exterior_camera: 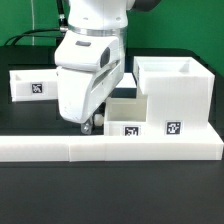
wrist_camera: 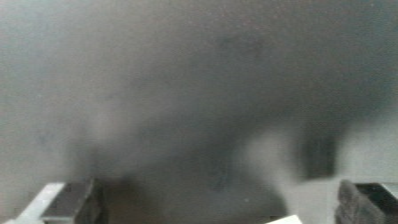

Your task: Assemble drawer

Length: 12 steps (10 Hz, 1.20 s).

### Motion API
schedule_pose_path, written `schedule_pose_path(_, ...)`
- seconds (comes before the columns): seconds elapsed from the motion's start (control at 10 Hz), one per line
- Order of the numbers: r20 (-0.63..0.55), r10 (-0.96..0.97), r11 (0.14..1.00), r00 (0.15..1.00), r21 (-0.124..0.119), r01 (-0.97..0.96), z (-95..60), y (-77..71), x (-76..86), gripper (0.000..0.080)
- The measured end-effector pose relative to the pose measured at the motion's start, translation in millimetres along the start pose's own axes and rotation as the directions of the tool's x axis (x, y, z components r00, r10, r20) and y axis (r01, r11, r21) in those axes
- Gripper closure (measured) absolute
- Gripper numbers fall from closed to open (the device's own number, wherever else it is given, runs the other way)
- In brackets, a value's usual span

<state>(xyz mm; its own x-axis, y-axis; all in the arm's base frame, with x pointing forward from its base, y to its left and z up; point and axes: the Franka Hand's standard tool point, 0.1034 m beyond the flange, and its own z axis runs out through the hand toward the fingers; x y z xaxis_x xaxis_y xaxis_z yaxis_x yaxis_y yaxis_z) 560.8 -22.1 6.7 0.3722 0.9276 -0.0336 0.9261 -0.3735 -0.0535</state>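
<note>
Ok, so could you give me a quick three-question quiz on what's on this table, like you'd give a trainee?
1. True or false: the hand is gripping a tray.
2. How many square tags show in the exterior view? A) one B) three C) five
3. Fill in: the tall housing stands on the exterior view's ____ side.

Key
1. False: in the wrist view its fingers stand wide apart.
2. B: one on the left tray, one on the middle tray, one on the housing.
3. right
</note>
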Motion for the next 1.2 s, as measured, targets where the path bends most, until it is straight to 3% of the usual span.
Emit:
schedule_pose_path(0.3,0.042,-0.207,0.978,0.977,-0.007,0.207,0.2,0.5,-6.0,0.015)
schedule_pose_path(0.8,0.048,-0.209,0.978,0.977,-0.003,0.209,0.7,-0.6,-7.0,0.015)
schedule_pose_path(1.2,0.105,-0.269,0.963,0.957,0.064,0.263,-2.0,-0.3,-7.6,0.015)
